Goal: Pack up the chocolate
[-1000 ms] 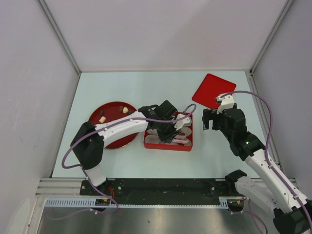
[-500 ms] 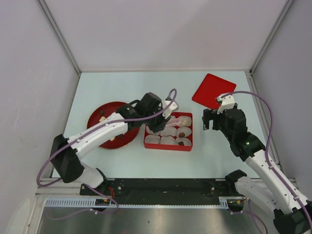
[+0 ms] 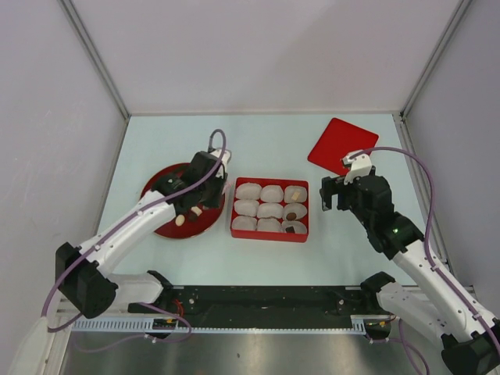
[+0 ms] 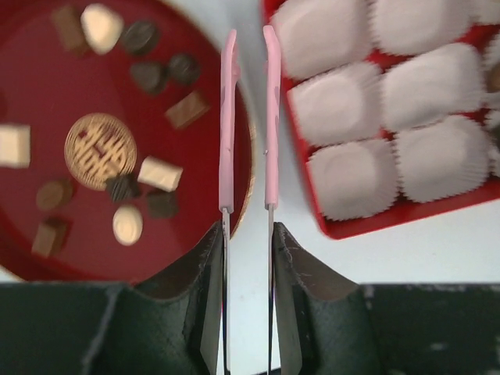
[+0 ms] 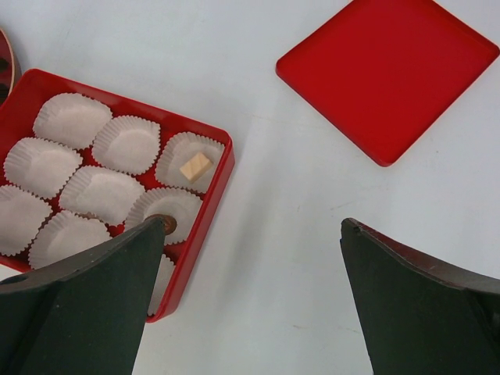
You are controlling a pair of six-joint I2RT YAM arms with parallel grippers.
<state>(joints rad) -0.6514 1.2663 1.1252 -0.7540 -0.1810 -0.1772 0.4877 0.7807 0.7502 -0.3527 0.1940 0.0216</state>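
The left gripper (image 4: 248, 231) pinches narrow on pink tongs (image 4: 228, 117), whose tips stand slightly apart over the plate (image 4: 39, 86) rim, beside the red box (image 4: 351, 230). Its wrist view shows chocolates (image 4: 160, 173) scattered on the plate, left of the worktop's (image 3: 258, 141) middle. The right gripper (image 5: 254, 225) gapes wide near the box's right side. Its view shows a tan cube (image 5: 195, 166) in a corner paper cup (image 5: 125, 144).

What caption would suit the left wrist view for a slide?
Left gripper holds empty pink tongs between a red plate of chocolates and a red box of paper cups.
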